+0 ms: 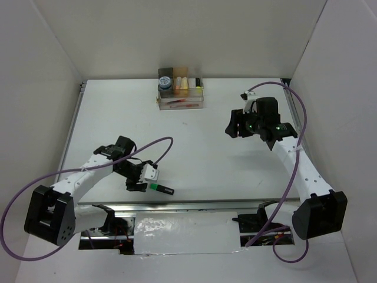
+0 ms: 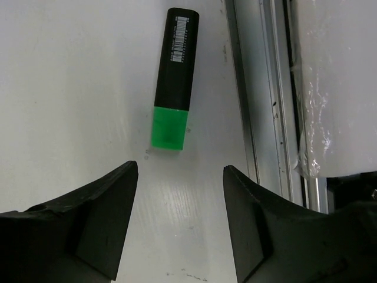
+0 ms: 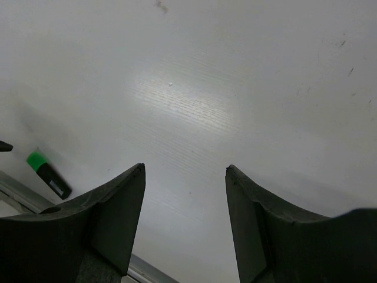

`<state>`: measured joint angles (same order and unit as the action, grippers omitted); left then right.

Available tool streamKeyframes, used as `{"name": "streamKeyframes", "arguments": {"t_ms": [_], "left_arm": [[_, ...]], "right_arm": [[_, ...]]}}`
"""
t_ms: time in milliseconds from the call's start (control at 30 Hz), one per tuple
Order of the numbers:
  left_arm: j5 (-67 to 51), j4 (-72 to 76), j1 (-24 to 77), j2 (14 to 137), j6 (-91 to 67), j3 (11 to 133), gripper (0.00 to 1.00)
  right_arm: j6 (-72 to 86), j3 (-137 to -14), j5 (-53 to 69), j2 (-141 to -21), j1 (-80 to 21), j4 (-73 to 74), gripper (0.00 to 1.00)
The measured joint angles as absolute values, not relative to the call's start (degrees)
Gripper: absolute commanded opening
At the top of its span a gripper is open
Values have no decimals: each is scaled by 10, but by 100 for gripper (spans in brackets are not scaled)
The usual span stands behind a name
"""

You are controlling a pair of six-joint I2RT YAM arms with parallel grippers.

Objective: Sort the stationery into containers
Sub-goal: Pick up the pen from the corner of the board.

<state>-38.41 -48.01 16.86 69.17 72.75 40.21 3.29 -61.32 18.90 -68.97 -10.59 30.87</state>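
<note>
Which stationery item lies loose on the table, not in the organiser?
The green-ended black highlighter, lying flat before the left tool; other stationery sits in the organiser.

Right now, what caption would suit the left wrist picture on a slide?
Open left claw facing a green-ended black highlighter lying on the white table beside its metal edge rail.

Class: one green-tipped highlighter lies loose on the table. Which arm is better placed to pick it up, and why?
Left. The open left gripper sits just short of the highlighter, roughly lined up with it. The right gripper, also open, is far across the table.
</note>
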Motion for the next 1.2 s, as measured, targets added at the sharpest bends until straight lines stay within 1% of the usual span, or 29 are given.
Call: {"name": "streamKeyframes", "arguments": {"t_ms": [200, 367, 567, 767, 800, 1067, 1200], "left_arm": [[-354, -384, 235, 691, 668, 383, 68], [-313, -328, 315, 692, 608, 382, 65], [-257, -313, 400, 718, 559, 387, 61], [-209, -311, 446, 775, 509, 416, 58], [-203, -308, 449, 781, 504, 420, 58], [-154, -282, 495, 813, 458, 427, 56], [-129, -251, 516, 813, 430, 416, 50]], "right_arm": [[33, -613, 189, -683, -109, 309, 63], [33, -613, 189, -674, -109, 309, 63], [33, -613, 189, -671, -106, 309, 63], [33, -613, 189, -658, -95, 309, 63], [33, -613, 189, -655, -93, 309, 82], [-42, -568, 239, -635, -79, 424, 82], [-55, -568, 248, -634, -69, 436, 82]]}}
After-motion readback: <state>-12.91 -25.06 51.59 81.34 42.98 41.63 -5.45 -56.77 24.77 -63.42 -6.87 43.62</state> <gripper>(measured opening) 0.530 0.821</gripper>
